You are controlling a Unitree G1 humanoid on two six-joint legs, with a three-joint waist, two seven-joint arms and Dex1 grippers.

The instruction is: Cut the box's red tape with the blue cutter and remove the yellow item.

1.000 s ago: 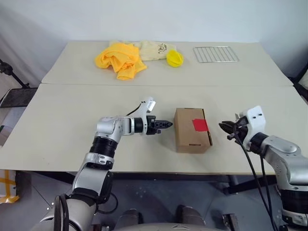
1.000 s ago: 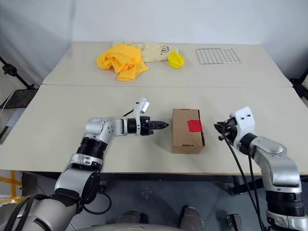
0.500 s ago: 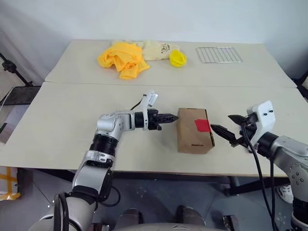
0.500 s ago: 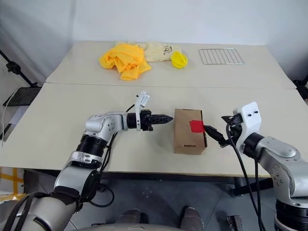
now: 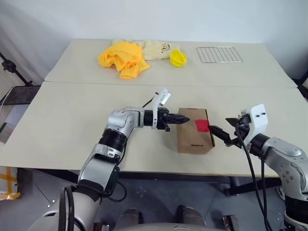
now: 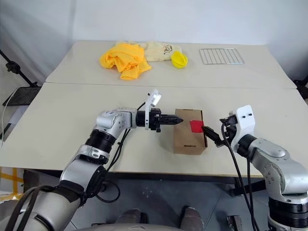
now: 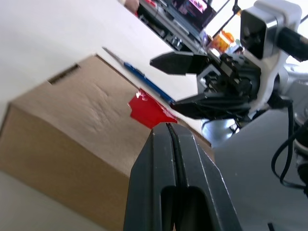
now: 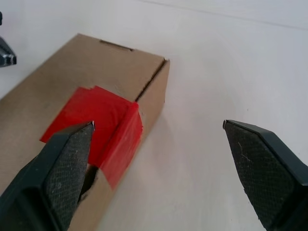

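The right claw (image 5: 225, 131) has sprung wide apart and slid in beside the box (image 5: 194, 138), mid-frame on the desk (image 5: 67, 125), ready to steady it; the left claw (image 5: 183, 120), pressed together, has come up to the box's other side; the left wrist view shows the blue cutter (image 7: 144, 83) lying behind the box by the red tape (image 7: 150, 110); the head views hide it.

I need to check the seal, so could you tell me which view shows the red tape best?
The right wrist view: the red tape is closest there, folding over the box's edge. The left wrist view shows it partly; both eye views show a small patch.
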